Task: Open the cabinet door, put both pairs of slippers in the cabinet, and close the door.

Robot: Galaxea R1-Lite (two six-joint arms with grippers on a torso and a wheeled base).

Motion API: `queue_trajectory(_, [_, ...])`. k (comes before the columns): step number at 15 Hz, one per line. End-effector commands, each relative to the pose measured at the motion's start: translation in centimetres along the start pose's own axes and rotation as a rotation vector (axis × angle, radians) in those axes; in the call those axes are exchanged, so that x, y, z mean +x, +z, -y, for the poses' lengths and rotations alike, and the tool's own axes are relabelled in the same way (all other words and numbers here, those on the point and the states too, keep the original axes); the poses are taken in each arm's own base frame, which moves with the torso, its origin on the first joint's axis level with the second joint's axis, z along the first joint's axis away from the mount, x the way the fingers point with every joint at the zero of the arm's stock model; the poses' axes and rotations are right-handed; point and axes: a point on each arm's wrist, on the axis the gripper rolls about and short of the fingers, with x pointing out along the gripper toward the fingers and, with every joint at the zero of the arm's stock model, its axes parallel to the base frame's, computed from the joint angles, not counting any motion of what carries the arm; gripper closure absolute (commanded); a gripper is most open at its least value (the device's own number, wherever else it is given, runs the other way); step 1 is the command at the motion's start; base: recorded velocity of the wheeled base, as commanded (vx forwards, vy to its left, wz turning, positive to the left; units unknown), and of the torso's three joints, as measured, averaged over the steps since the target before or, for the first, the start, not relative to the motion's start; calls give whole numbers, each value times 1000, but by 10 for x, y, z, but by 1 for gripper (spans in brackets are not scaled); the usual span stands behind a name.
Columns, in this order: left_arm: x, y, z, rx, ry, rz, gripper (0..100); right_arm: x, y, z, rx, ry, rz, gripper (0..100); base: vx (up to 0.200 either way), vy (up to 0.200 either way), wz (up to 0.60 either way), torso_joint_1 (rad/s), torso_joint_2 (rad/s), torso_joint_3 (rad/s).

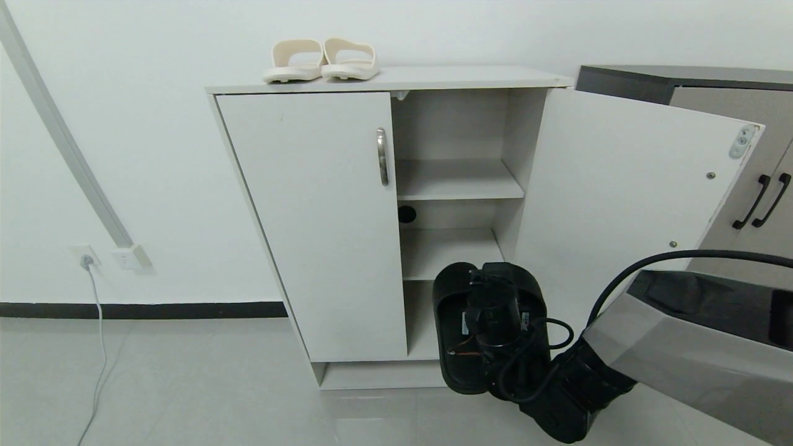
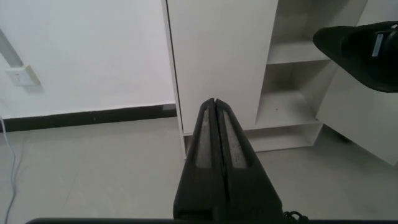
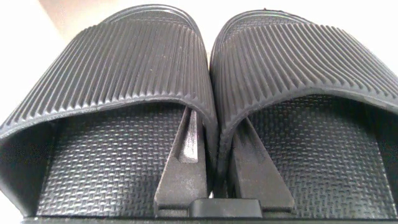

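Cabinet (image 1: pixel 471 78), white and two-doored, stands against the wall on the tiled floor (image 1: pixel 186 384). Its right door (image 1: pixel 619 198) is swung wide open. The left door (image 1: pixel 316 223) is closed, with one metal handle (image 1: pixel 382 157) upright near its inner edge. Behind the open door are three levels: an upper shelf (image 1: pixel 455 179), a lower shelf (image 1: pixel 446 251) and the bottom board (image 1: pixel 420 328). Their white surfaces are bare. One dark round hole (image 1: pixel 407 214) shows in the back panel between the two shelves.

A grey cabinet (image 1: pixel 712 93) stands just beside the white one on the right. It has two black handles (image 1: pixel 753 201) side by side.

There are two pairs of slippers, four in all. The black slippers (image 1: pixel 455 328) hang in the air in front of the open compartment, level with its lowest section and outside it, with their soles facing away from the head camera. The right gripper (image 3: pixel 216 134) holds them. One finger is slid under each strap, and the fingers pinch the two neighbouring side walls together.

The cream slippers (image 1: pixel 310 65) lie side by side and touching on the cabinet's top, toward its left end.

The left gripper (image 2: pixel 214 107) hangs above the floor facing the closed door. Its two fingers are pressed flat against each other with nothing between them.

One wall socket (image 1: pixel 83 255) sits low on the wall to the left, and a grey cable (image 1: pixel 99 334) drops from it to the floor.
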Motion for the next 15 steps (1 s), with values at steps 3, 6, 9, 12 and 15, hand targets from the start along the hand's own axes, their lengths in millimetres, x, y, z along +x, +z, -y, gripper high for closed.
queue_trajectory(3, [0,0,0,0,0,-2,100,-1,-9,-1,-5,46,-14,100,0,0,0,0,0,0])
queue_trajectory(6, [0,0,0,0,0,-2,100,1,-21,0,-17,82,-36,100,0,0,0,0,0,0])
queue_trajectory(9, [0,0,0,0,0,-2,100,3,-32,-2,-23,84,-50,100,0,0,0,2,2,-25])
queue_trajectory(12, [0,0,0,0,0,-2,100,5,-36,-2,-29,81,-56,100,0,0,0,4,6,-155])
queue_trajectory(15, [0,0,0,0,0,-2,100,5,-39,-2,-29,93,-65,100,0,0,0,3,2,-83])
